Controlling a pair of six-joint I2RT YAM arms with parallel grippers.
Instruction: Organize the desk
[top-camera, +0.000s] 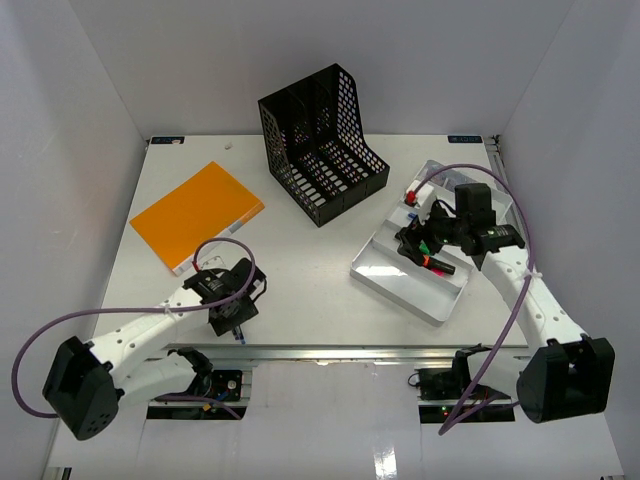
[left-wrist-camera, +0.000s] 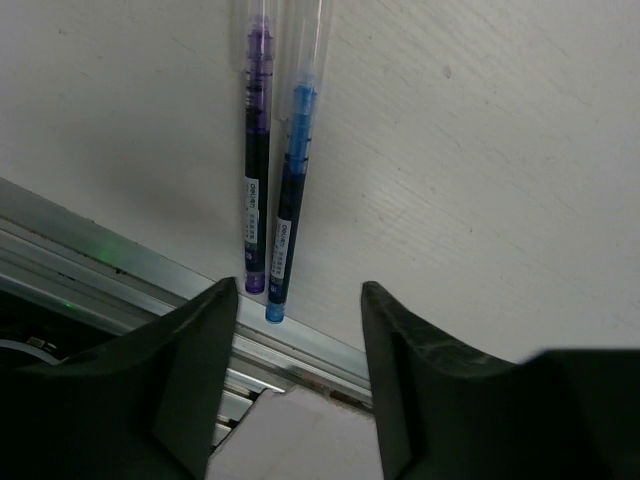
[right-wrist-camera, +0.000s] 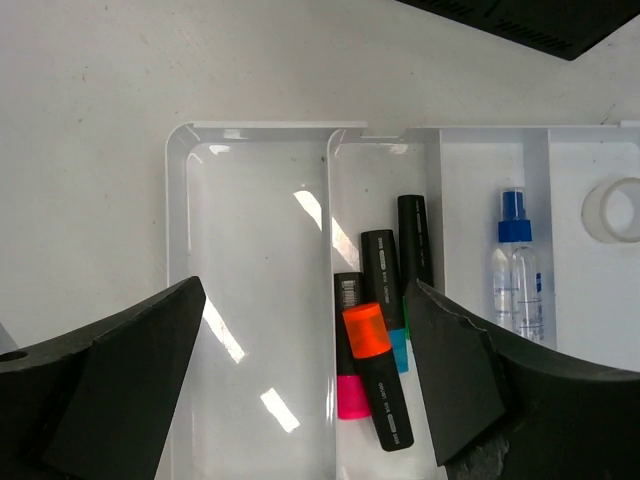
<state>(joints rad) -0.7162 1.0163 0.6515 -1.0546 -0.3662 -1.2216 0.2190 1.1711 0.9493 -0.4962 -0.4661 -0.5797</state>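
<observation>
The white desk has an aluminium rail along its near edge. My left gripper hovers over that edge, open and empty. In the left wrist view a purple pen and a blue pen lie side by side on the desk, their ends at the rail, just ahead of my open gripper. My right gripper is open and empty over the white tray. In the right wrist view several highlighters lie in the tray's narrow compartment.
A black mesh file holder stands at the back centre. An orange notebook lies at the left. The tray also holds a small spray bottle and a tape roll. Its wide left compartment holds nothing.
</observation>
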